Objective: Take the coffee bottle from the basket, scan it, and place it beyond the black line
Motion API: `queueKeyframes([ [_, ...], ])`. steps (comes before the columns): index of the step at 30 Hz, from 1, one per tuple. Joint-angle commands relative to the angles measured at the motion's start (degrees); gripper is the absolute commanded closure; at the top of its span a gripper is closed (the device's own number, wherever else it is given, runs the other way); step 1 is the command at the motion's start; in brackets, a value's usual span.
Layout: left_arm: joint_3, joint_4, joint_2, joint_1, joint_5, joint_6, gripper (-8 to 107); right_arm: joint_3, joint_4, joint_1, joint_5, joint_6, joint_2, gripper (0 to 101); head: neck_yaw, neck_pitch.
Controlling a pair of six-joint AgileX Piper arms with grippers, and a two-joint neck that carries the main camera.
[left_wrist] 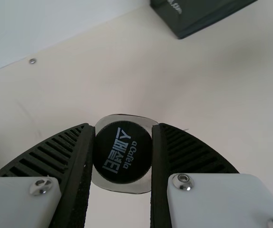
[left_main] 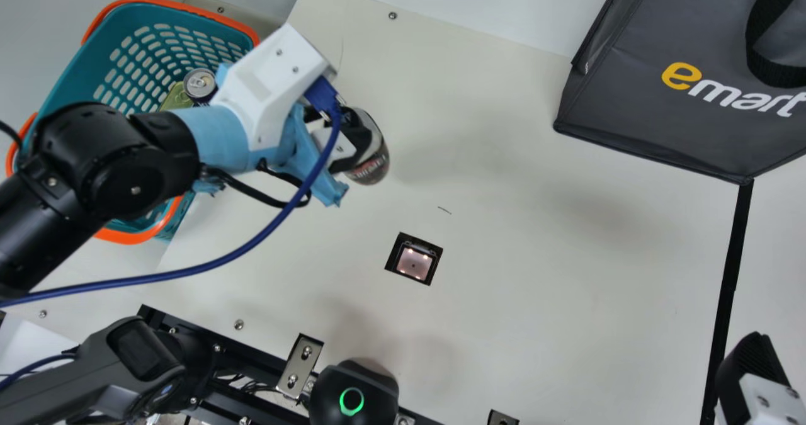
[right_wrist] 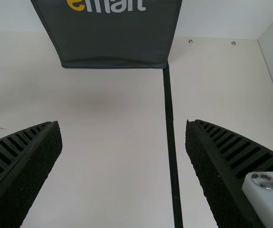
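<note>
Hanging left of the main view's centre, the coffee bottle (left_main: 373,162) is sitting pinched by the left gripper (left_wrist: 123,127) near its cap (left_wrist: 122,152); the right gripper (right_wrist: 123,124) is standing wide. Probably it is handling stiff, slick and weighty, its upper body suiting a firm hold. The basket (left_main: 170,7) is bordering upper left, the bag (left_main: 630,113) upper right, tabletop (left_main: 554,274) stretching between them toward the black line (left_main: 730,267).

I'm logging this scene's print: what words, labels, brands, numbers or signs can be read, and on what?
"emart": dark gray bag.
"a Caféla": black cap of the coffee bottle.
"스페셜티", apparently: same cap.
Bottle's side label: too blurred to read.
Bag's small white print, left wrist view: also too blurred.
</note>
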Motion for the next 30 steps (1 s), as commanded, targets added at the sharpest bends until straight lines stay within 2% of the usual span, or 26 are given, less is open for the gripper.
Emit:
queueKeyframes([
  [1,0.1,-0.7,0.3,-1.1,-0.5,0.4,89,0.0,0.0,0.0,0.0,0.0,0.0,10,0.1,-1.0],
  [7,0.8,-3.7,1.3,-2.7,-1.7,4.2,89,0.0,0.0,0.0,0.0,0.0,0.0,10,0.1,-1.0],
  [15,1.5,-9.6,2.3,-2.9,-1.9,14.7,89,0.0,0.0,0.0,0.0,0.0,0.0,10,0.1,-1.0],
  [30,3.5,-19.5,3.5,1.8,0.0,36.4,89,0.0,0.0,0.0,0.0,0.0,0.0,10,0.1,-1.0],
])
